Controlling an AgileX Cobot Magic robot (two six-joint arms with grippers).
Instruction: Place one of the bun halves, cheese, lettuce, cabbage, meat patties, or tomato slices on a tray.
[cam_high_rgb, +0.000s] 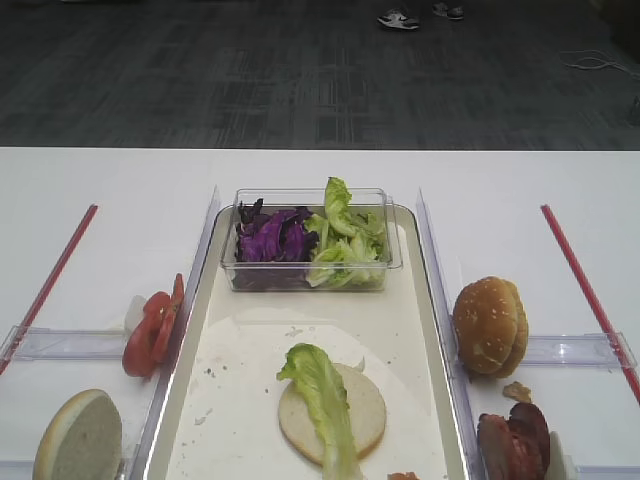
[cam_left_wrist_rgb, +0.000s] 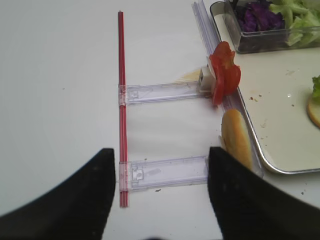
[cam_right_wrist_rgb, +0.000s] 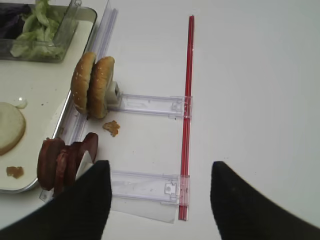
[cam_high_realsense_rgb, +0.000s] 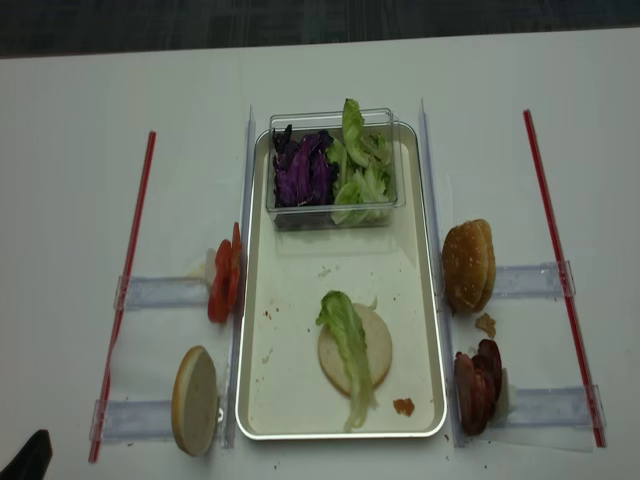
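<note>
The right gripper (cam_right_wrist_rgb: 160, 200) stood with its two dark fingers wide apart, holding nothing, above bare white table (cam_right_wrist_rgb: 250, 75) and the lower clear plastic holder (cam_right_wrist_rgb: 145, 186) beside a red strip (cam_right_wrist_rgb: 187, 115). Just left of it the meat patties (cam_right_wrist_rgb: 67, 160) stood on edge, and beyond them two sesame bun halves (cam_right_wrist_rgb: 93, 86) leaned upright against the tray (cam_right_wrist_rgb: 60, 117) rim. The left gripper (cam_left_wrist_rgb: 160, 195) was likewise spread and empty, near an upright bun half (cam_left_wrist_rgb: 236, 140) and the tomato slices (cam_left_wrist_rgb: 224, 74). On the tray floor the lettuce (cam_high_rgb: 325, 400) lay across a flat bun half (cam_high_rgb: 365, 405). The cabbage (cam_high_rgb: 270, 238) sat in a clear tub (cam_high_rgb: 310, 280) with bunched green leaves (cam_high_rgb: 345, 245).
</note>
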